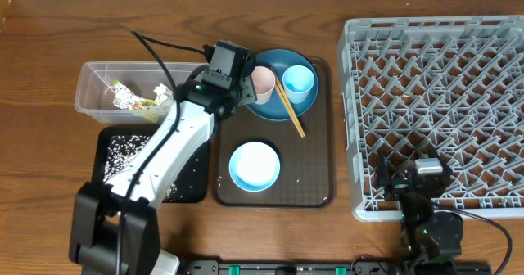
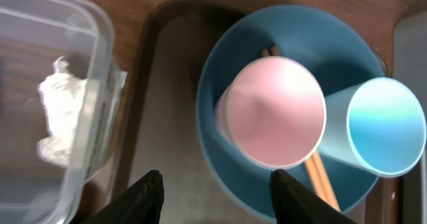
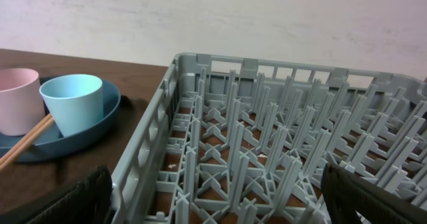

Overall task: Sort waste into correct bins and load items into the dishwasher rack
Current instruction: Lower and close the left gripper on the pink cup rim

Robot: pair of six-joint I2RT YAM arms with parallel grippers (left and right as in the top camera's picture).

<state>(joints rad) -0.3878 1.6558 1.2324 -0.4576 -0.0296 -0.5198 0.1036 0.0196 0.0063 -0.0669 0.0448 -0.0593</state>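
L gripper [image 2: 215, 177] is hovering, jaws parted & empty, over pink plastic cup [image 2: 273, 111] on round blue plate [image 2: 300, 37]; prob. light, stiff, slick, so pinch rim wall. R gripper [image 3: 213, 184] gaping, empty.

The pink cup [image 2: 275, 111] and the blue cup [image 2: 383, 127] stand rim to rim on the blue plate [image 2: 220, 84], and the chopsticks [image 1: 291, 111] lie in the slot between them, slanting out over the plate's near rim. The pink cup's left flank is free toward the plate's edge. The brown tray [image 1: 315, 185] lies bare between the plate and the pale blue bowl [image 1: 255, 165]. The wall of the clear tub [image 1: 94, 83] rises just left of the tray. The left arm [image 1: 176, 140] spans the black tray [image 1: 101, 164]. Upright pegs crowd the dishwasher rack [image 1: 434, 103], which is open from above.
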